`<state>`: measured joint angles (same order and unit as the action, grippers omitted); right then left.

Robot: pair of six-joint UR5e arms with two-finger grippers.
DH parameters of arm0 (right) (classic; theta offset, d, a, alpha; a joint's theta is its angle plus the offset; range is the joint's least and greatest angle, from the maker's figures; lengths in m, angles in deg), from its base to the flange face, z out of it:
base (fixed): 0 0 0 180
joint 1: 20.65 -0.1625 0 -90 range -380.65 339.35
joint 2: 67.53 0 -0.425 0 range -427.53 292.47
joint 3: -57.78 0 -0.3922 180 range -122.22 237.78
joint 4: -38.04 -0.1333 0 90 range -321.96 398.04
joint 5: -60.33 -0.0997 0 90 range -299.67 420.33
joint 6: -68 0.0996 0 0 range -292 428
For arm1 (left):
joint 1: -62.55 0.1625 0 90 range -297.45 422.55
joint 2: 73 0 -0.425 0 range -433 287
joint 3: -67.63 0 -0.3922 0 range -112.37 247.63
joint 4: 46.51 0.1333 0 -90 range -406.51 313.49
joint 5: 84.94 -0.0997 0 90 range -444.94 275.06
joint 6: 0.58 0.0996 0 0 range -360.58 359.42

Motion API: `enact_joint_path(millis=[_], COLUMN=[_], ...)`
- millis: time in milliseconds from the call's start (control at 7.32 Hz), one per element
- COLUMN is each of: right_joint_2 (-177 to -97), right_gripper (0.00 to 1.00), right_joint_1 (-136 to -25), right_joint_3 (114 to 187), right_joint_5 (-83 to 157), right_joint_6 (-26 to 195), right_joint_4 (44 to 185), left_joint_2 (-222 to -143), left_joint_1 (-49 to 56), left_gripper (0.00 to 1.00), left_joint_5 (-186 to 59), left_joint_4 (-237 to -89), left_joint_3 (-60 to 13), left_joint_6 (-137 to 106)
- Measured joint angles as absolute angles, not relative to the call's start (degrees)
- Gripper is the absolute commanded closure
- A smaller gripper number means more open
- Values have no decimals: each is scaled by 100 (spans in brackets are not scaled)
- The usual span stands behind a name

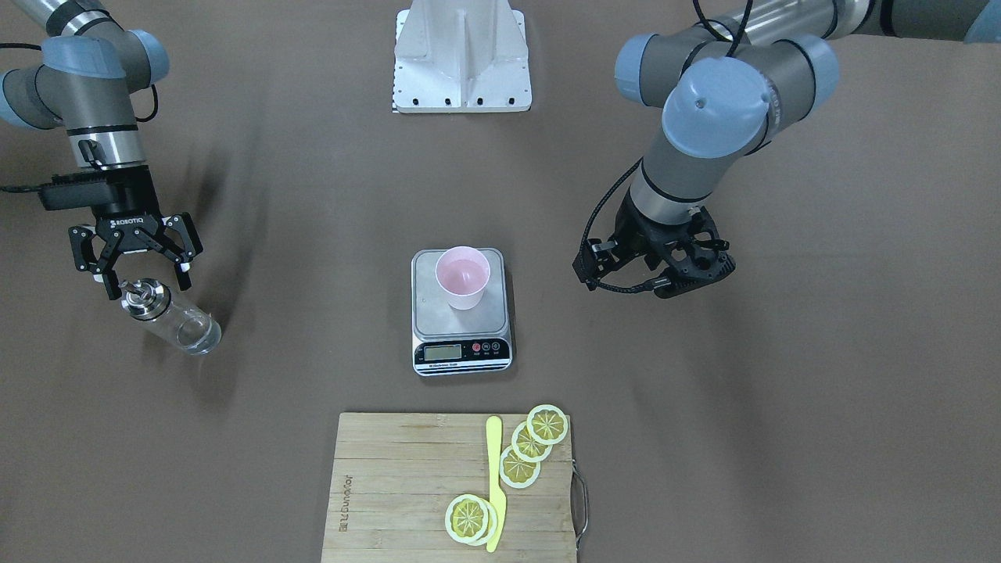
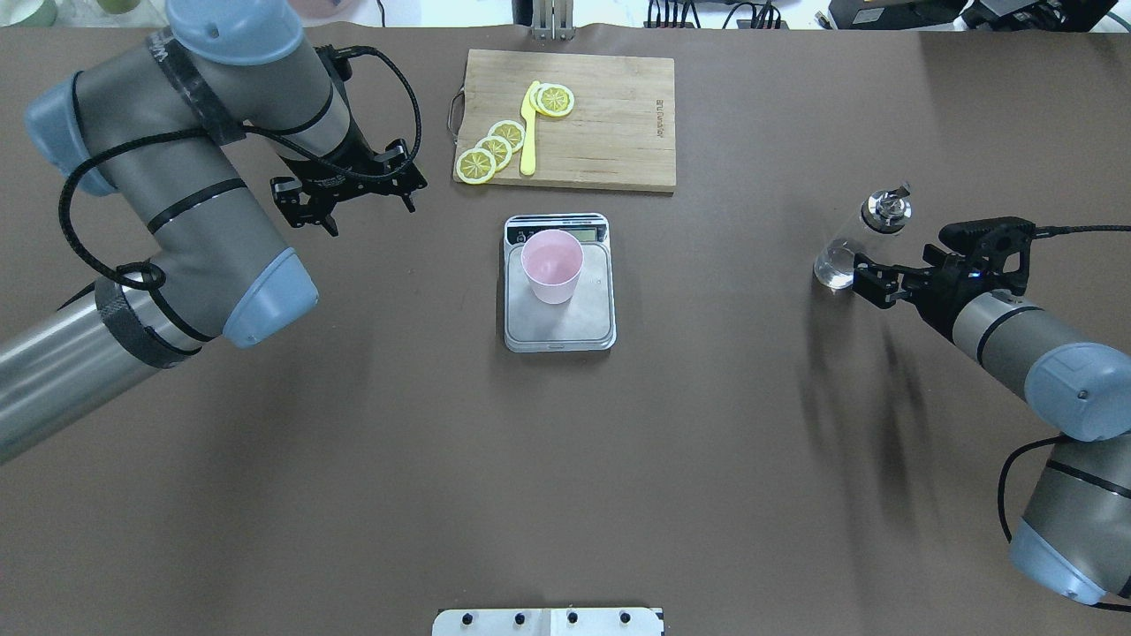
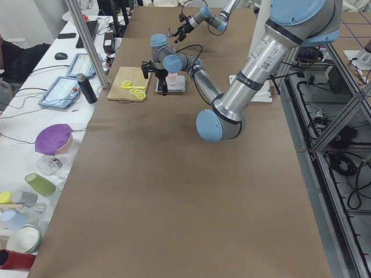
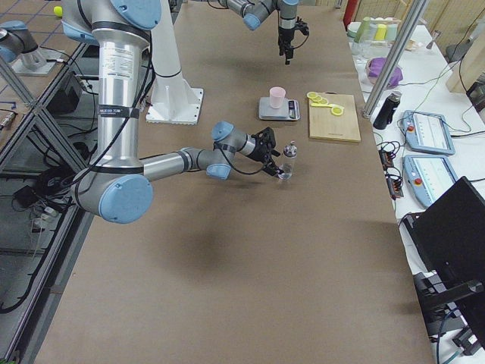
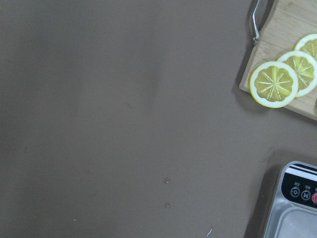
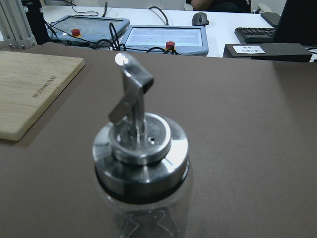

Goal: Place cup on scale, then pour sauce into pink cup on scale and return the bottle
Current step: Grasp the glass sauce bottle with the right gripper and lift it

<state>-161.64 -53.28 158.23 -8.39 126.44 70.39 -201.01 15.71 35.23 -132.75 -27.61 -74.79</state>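
Pink cup stands on the kitchen scale, so placing is done. The right gripper, jaws wide and empty, faces the upright glass bottle just ahead of its fingertips. Judged next move: advance and close on the glass below the spout cap. The left gripper, spread and empty, hangs beside the scale. Any sauce in the cup and any finger-to-glass contact cannot be made out.

light: bright, even | shadows: soft | focus: sharp, no blur
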Motion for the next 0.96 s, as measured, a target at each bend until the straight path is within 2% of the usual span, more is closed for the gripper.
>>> enact_joint_path(millis=[956], right_joint_2=[-15879], right_gripper=[0], right_joint_1=[-4896], right_joint_3=[15401], right_joint_5=[-195], right_joint_6=[12871], right_joint_4=[7043], left_joint_2=[-20046], left_joint_1=[1575], left_gripper=[1], left_joint_5=[3520], left_joint_4=[-13282], left_joint_3=[-2716], left_joint_6=[-7415])
